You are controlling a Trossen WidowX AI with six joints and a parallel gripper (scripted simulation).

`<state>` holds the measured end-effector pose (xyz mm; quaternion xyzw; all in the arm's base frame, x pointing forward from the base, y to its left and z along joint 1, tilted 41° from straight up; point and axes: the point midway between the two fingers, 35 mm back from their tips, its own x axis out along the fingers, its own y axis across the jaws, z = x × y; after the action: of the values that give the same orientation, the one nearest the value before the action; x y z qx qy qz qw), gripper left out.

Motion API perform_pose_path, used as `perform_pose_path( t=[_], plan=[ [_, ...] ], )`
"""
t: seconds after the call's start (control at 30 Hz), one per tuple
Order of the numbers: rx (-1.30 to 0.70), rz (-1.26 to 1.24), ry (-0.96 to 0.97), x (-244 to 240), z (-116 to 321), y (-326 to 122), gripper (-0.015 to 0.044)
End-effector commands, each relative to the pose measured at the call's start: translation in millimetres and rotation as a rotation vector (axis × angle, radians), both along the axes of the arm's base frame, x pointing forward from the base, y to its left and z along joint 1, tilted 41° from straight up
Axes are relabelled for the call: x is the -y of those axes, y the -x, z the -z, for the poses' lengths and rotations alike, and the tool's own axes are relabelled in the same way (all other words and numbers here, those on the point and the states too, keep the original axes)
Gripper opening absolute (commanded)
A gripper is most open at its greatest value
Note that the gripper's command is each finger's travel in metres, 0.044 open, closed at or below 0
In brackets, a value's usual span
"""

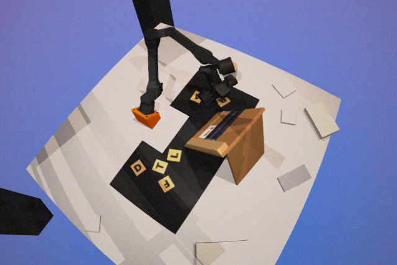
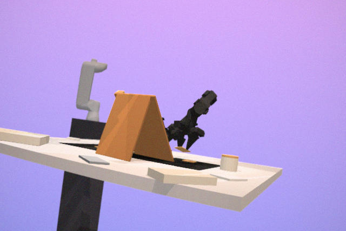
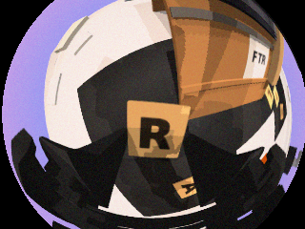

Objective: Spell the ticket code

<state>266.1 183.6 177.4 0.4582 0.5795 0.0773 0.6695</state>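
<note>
My gripper [image 1: 215, 98] [image 2: 183, 148] [image 3: 155, 134] is shut on the R tile [image 3: 154, 143], held by its side edges above the dark mat [image 1: 179, 220], beside the sloped wooden board [image 1: 245, 146] [image 2: 125, 127] [image 3: 210, 57]. The R reads upright in the wrist view. The A tile [image 1: 195, 97] [image 2: 188, 160] [image 3: 185, 187] lies on the mat below. The L tile [image 1: 173, 155], T tile [image 1: 159, 166], D tile [image 1: 138, 167] and a tile that looks like F [image 1: 165, 184] lie on the mat's other part. The dark rail [image 1: 223, 124] shows no tile. The white ticket [image 1: 207, 131] [image 3: 257, 56] appears to read FTR.
A round canister [image 1: 234, 66] [image 2: 228, 163] stands behind the gripper, partly hidden in the top view. The arm's orange base [image 1: 146, 117] stands left of the board. Pale blocks [image 1: 321, 121] [image 2: 190, 176] and a grey slab [image 1: 294, 177] [image 2: 93, 159] lie near the counter's edge.
</note>
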Motion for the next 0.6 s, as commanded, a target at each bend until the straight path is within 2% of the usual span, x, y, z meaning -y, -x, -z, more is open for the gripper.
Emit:
perform_pose_path(
  t=[0.0, 0.57],
  plan=[
    [0.081, 0.011, 0.025, 0.3, -14.0, -15.3, 0.0000],
    [0.537, 0.144, 0.289, 22.4, -89.5, -106.8, 0.0000]
  ],
)
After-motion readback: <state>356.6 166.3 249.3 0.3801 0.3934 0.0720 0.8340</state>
